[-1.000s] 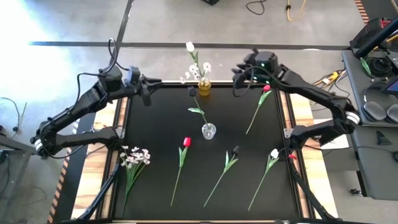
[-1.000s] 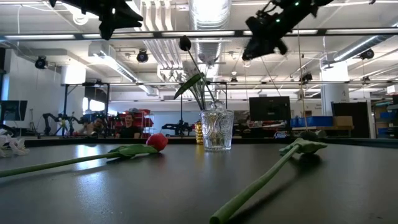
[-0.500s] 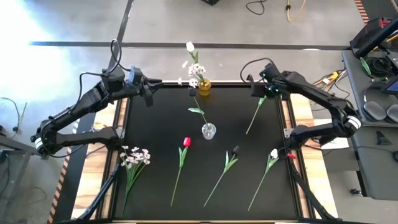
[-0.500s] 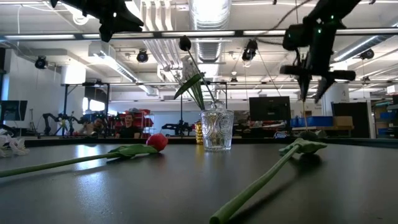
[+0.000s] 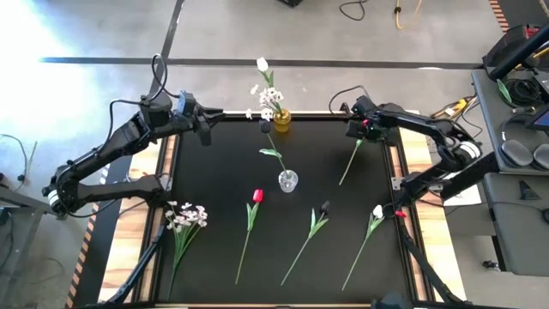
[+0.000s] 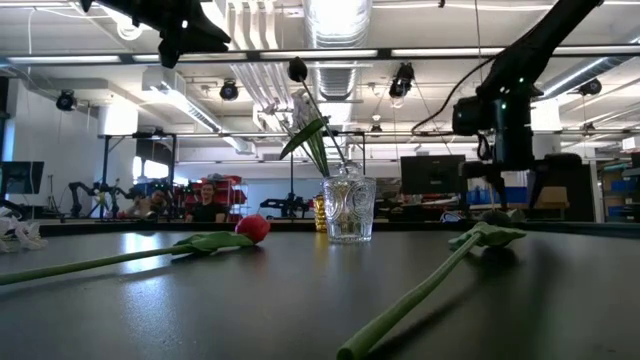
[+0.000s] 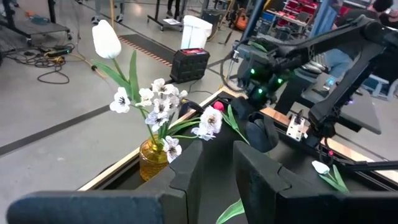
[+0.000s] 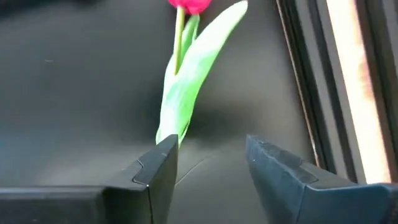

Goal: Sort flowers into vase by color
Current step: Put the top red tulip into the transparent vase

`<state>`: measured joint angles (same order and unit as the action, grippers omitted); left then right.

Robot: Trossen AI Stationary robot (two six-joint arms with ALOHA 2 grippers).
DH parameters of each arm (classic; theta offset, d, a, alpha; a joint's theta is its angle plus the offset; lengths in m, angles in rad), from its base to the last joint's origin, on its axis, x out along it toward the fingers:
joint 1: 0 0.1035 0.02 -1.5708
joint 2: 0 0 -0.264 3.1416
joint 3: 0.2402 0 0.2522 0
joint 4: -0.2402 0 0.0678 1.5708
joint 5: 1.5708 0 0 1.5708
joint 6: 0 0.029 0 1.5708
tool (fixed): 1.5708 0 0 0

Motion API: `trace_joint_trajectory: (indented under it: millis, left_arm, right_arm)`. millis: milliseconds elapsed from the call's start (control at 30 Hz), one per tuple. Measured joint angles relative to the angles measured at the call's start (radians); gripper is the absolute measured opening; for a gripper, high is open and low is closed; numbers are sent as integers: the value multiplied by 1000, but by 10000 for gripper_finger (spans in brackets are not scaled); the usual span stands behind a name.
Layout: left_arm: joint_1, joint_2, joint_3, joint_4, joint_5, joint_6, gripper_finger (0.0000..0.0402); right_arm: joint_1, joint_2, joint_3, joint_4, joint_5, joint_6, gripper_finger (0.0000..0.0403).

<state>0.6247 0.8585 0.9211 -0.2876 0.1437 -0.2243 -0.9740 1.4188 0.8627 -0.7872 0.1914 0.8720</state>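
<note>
While spread open, right end effector point(image 8: 205, 165) hangs just above red tulip point(image 8: 186, 74).

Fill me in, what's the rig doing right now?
Sorting flowers into vases. The right gripper is open, low over the red tulip at the table's far right edge, not gripping it. The left gripper waits open at the far left. The amber vase already holds white blooms; the clear vase holds one dark tulip.

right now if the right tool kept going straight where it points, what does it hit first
Probably the red tulip lying on the black table: the right tool is open, aimed down at its leaf and stem. Depth is unclear.
</note>
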Motion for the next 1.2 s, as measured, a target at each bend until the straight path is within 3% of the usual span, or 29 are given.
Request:
trace_joint_trajectory:
  millis: [367, 667, 967, 1200]
  left_arm:
    - [0, -2, 0, -1, -3, -20, 75]
    - [0, -2, 0, -5, -3, -20, 75]
    - [0, -2, 0, -9, -3, -29, 75]
    - [0, -2, 0, -29, -3, -28, 75]
  right_arm:
    - [1, 131, 0, 34, -30, 26, 134]
    - [1, 71, -24, 61, -65, -29, 17]
    - [0, 3, -22, 166, -67, 9, 18]
    - [-6, 39, -22, 170, -60, 67, 98]
